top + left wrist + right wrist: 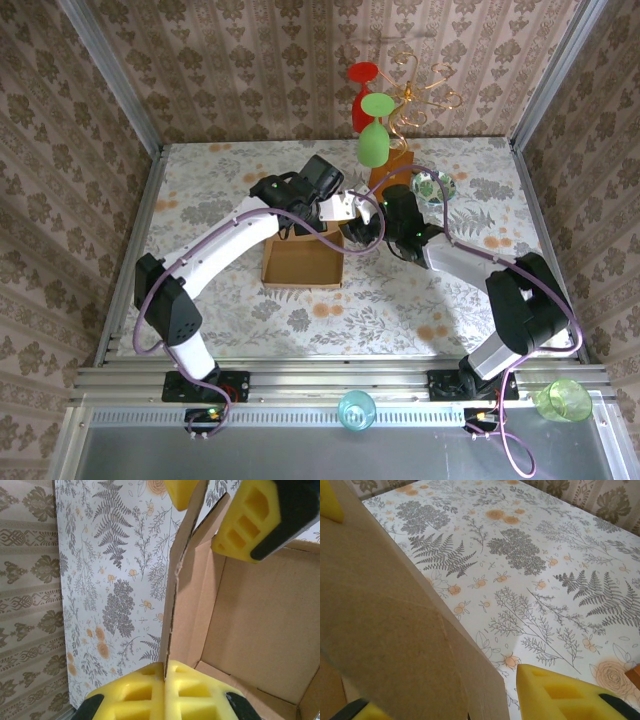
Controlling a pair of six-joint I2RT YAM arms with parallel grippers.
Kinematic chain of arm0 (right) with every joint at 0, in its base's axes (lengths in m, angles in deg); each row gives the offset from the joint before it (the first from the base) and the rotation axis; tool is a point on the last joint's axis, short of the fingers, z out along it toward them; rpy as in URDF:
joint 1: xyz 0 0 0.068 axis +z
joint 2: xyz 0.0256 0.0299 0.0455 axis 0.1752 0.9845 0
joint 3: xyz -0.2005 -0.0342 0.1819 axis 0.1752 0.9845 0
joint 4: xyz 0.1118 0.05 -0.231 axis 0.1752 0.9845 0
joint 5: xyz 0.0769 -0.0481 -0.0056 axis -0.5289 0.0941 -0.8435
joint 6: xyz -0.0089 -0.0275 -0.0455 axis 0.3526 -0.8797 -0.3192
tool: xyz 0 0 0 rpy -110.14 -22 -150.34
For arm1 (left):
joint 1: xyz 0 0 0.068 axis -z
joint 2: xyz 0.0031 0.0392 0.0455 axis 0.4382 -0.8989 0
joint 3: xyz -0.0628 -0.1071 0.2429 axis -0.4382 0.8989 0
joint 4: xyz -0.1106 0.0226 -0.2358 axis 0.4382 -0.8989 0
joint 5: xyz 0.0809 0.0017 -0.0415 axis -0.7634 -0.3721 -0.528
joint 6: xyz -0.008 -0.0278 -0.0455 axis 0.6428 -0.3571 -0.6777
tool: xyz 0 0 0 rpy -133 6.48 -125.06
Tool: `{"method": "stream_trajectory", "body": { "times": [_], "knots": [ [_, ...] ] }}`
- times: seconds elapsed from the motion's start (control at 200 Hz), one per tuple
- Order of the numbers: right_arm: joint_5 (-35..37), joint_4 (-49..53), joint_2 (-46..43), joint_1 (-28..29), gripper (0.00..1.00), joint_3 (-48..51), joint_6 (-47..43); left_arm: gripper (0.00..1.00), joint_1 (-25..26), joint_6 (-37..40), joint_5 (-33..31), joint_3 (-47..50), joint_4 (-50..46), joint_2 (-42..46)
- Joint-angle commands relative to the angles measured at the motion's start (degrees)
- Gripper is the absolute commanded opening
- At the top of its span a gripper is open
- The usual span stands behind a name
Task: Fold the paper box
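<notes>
The paper box sits near the middle of the table, its tray open upward. From above, the two arms meet over its 1 o'clock corner and hide that corner. In the left wrist view the left gripper is clamped on the edge of an upright wall, its pads pressed together over the thin cardboard. At 12 o'clock in that view the right gripper straddles the same wall, jaws apart and cut off by the frame; whether either pad touches the cardboard is unclear. In the right wrist view a blurred cardboard panel close to the lens hides the box's inside.
</notes>
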Motion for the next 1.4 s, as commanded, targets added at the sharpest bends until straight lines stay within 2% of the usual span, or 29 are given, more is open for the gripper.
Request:
{"method": "stream_trajectory", "body": {
  "times": [0.0,0.175,0.325,0.44,0.53,0.59,0.72,0.81,0.91,0.97,1.035,1.145,1.23,1.395],
  "knots": [
    [-1.41,-1.82,1.44,0.62,0.35,-2.63,0.48,0.0,-0.35,-0.61,2.67,-1.97,0.09,1.52],
    [-1.42,-1.04,2.48,0.8,0.24,-3.96,0.71,0.0,-0.83,-1.48,3.41,-1.99,0.28,1.82],
    [-1.47,-0.53,2.61,0.99,0.04,-4.34,0.62,0.0,-1.64,-2.8,3.48,-1.97,1.12,2.22],
    [-1.36,-0.25,2.21,0.99,0.0,-4.29,0.15,0.37,-3.69,-7.88,3.01,-2.06,4.01,3.43],
    [-1.47,0.49,1.84,0.9,0.0,-4.29,-0.44,0.57,-7.24,-14.85,2.8,-1.29,7.15,5.76],
    [-1.66,1.02,1.59,0.77,0.0,-4.34,-0.84,0.63,-10.65,-19.57,3.97,-0.78,7.52,7.36],
    [-1.67,1.25,1.24,0.22,0.0,-4.1,-1.07,0.64,-18.62,-28.44,8.72,0.27,3.4,9.28],
    [-1.89,1.43,1.28,0.05,0.0,-4.32,-1.3,0.63,-23.01,-31.42,12.9,3.32,0.37,10.35],
    [-1.98,1.48,1.6,0.09,0.0,-4.57,-1.57,0.62,-23.49,-30.84,11.96,10.61,1.66,13.62],
    [-2.47,1.8,1.8,-0.07,0.0,-4.81,-1.9,0.64,-23.7,-29.41,9.78,15.31,4.68,16.17],
    [-3.16,2.43,1.96,-0.32,0.0,-5.17,-2.15,0.65,-25.27,-28.14,10.75,19.18,9.09,18.36],
    [-5.34,3.75,1.99,-1.22,0.0,-5.5,-2.83,0.65,-32.14,-28.62,17.43,19.99,12.35,17.47],
    [-8.82,6.08,1.43,-2.59,0.0,-6.14,-3.69,0.65,-36.99,-26.4,26.33,20.22,14.93,15.62],
    [-14.93,13.65,-0.02,-5.29,0.0,-8.29,-6.7,0.64,-39.59,-18.88,42.33,20.51,17.56,12.78]
  ]
}}
